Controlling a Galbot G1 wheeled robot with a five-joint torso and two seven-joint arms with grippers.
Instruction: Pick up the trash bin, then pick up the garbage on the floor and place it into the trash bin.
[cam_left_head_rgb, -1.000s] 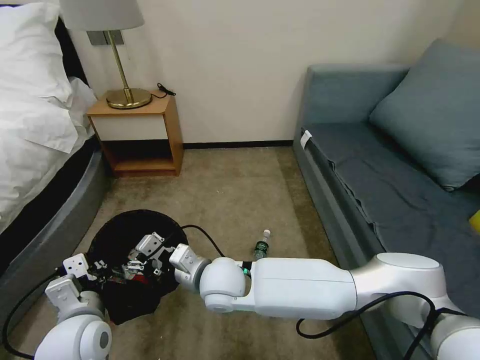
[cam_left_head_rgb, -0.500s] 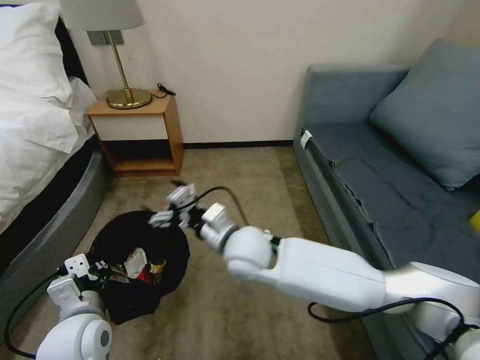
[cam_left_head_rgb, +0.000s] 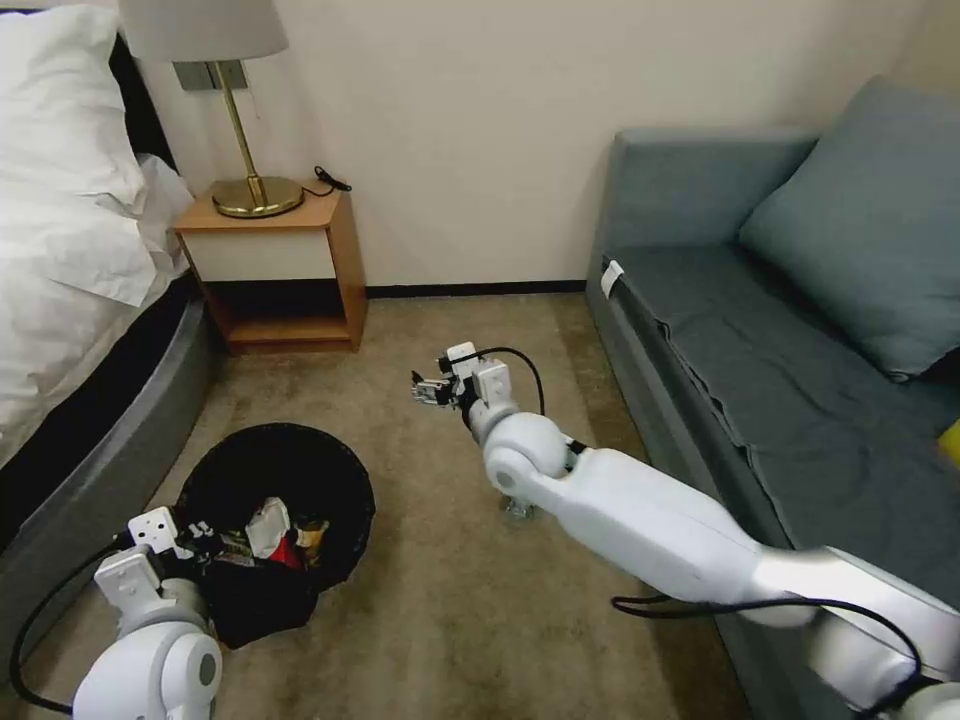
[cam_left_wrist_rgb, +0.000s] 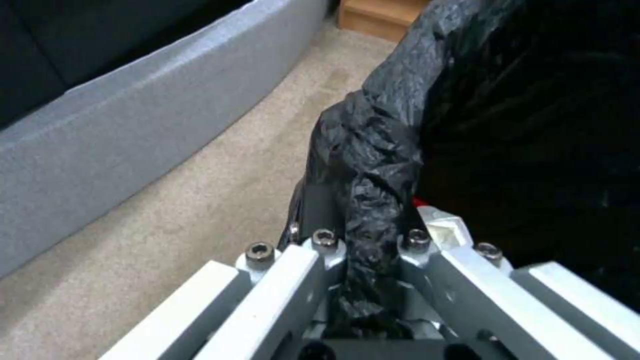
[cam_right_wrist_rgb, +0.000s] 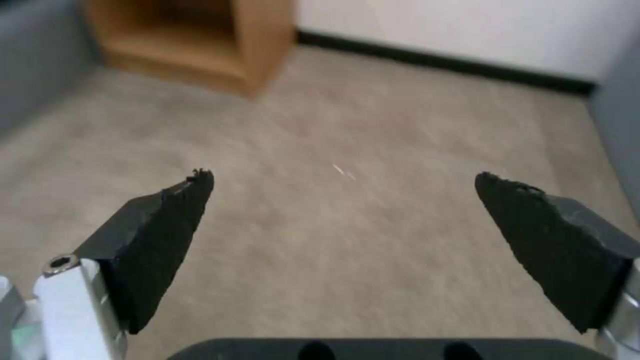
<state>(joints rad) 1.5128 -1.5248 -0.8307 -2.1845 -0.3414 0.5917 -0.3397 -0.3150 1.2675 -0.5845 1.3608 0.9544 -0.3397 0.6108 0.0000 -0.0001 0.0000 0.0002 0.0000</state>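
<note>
The left gripper (cam_left_wrist_rgb: 363, 280) pinched the bin (cam_left_head_rgb: 275, 480) rim and liner by the bed; litter lay inside. The right gripper (cam_left_head_rgb: 432, 390), fingers spread and empty, hung over carpet. That thin liner grip might slip, tipping the bin.

My right gripper (cam_left_head_rgb: 432, 388) hangs with its jaws spread wide over bare floor (cam_right_wrist_rgb: 347, 210), nothing between the pads (cam_right_wrist_rgb: 167, 225). Open carpet runs ahead to the wall. The nightstand (cam_left_head_rgb: 275, 270) blocks the far left corner, the sofa (cam_left_head_rgb: 700, 350) walls the right edge, the bed (cam_left_head_rgb: 90, 420) the left. The bin (cam_left_head_rgb: 290, 470) stands near the bed; my left gripper (cam_left_wrist_rgb: 363, 260) is clamped on its rim, and some litter (cam_left_head_rgb: 275, 535) lies inside.
</note>
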